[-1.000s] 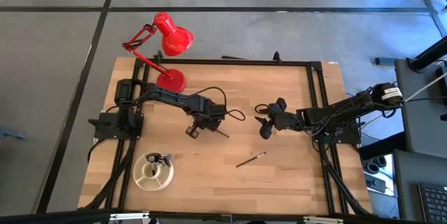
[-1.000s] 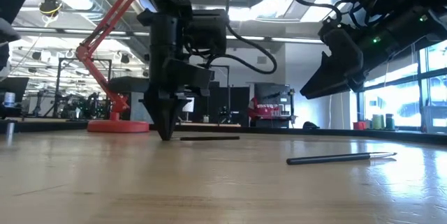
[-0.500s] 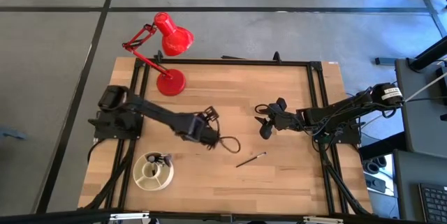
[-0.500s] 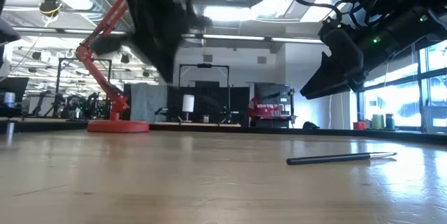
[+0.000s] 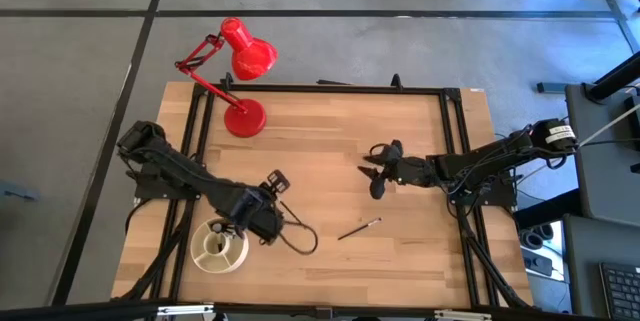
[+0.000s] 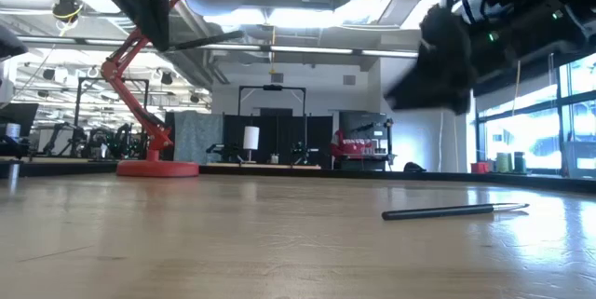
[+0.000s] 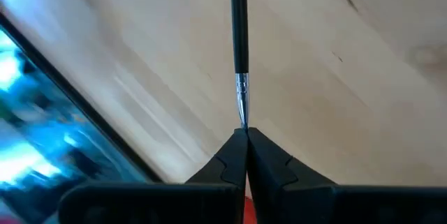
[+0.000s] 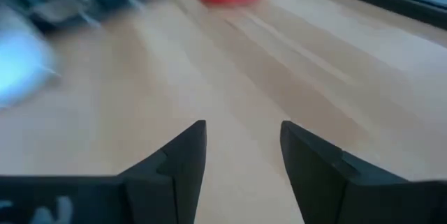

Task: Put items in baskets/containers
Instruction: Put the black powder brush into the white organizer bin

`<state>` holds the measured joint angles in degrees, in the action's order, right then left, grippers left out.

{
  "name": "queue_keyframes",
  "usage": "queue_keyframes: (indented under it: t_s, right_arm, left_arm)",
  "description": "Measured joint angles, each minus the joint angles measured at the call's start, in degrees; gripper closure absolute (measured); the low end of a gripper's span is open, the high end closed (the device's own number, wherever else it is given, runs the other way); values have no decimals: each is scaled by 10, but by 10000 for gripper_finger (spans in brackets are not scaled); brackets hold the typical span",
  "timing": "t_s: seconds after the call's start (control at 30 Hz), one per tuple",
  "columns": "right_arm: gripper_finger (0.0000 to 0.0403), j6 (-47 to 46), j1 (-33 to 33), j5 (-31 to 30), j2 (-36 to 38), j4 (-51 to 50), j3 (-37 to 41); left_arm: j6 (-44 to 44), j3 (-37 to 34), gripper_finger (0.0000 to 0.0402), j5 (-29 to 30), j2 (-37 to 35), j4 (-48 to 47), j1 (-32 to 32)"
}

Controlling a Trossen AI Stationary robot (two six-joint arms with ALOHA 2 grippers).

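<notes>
My left gripper (image 5: 258,223) is above the table's near left, just right of the round cream-white dish (image 5: 196,253), and is shut on a thin makeup brush (image 7: 239,28) with a dark handle and a silver ferrule. The dish holds a few brushes (image 5: 230,227). Another brush (image 5: 358,228) lies flat on the wood right of centre; it also shows in the low view (image 6: 456,210). My right gripper (image 5: 372,173) hovers open and empty above the table's middle right, on the far side of that brush. My left gripper pinches the brush's tip end, just past the silver ferrule (image 7: 243,112), between its two fingertips (image 7: 230,155). The brush sticks out sideways from the fingertips, at a steep angle to the fingers. It is lifted clear of the table and shows roughly level in the low view (image 6: 228,40).
A red desk lamp (image 5: 245,116) stands with its round base at the far left; it also shows in the low view (image 6: 154,167). Black frame rails (image 5: 452,141) run along the table's sides. A cable loop (image 5: 300,241) trails from the left arm.
My left gripper, which stood fingers-down on the table at a brush near the centre, has risen with that brush and gone toward the near left, up to the dish. The brush is now clear of the table. My right gripper has barely moved.
</notes>
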<state>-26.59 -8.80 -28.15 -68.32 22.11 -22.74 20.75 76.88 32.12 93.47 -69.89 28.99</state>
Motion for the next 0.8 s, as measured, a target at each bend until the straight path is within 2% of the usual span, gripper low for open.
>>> queue_keyframes:
  t_s: [0.07, 0.2, 0.3, 0.47, 0.6, 0.73, 0.8]
  right_arm:
    - [221, 9, 1, 64, -15, 78, 0]
    - [221, 10, 13, 231, -76, 248, -1]
    - [221, -20, 23, 323, -142, 311, -15]
    - [221, -64, 27, 407, -269, 317, -72]
    - [221, -97, 26, 486, -358, 372, -126]
    - [221, -129, 26, 556, -412, 406, -164]
    - [221, -136, 26, 573, -426, 408, -180]
  left_arm:
    - [51, 0, 398, 31, 10, 28, 7]
    - [161, 0, 398, 92, 41, 96, 5]
    - [248, 0, 398, 111, 69, 148, 0]
    - [350, 0, 398, 145, 99, 215, -13]
    - [385, 0, 398, 147, 103, 262, -28]
    - [419, 0, 398, 156, 103, 291, -38]
    - [423, 0, 398, 157, 102, 298, -41]
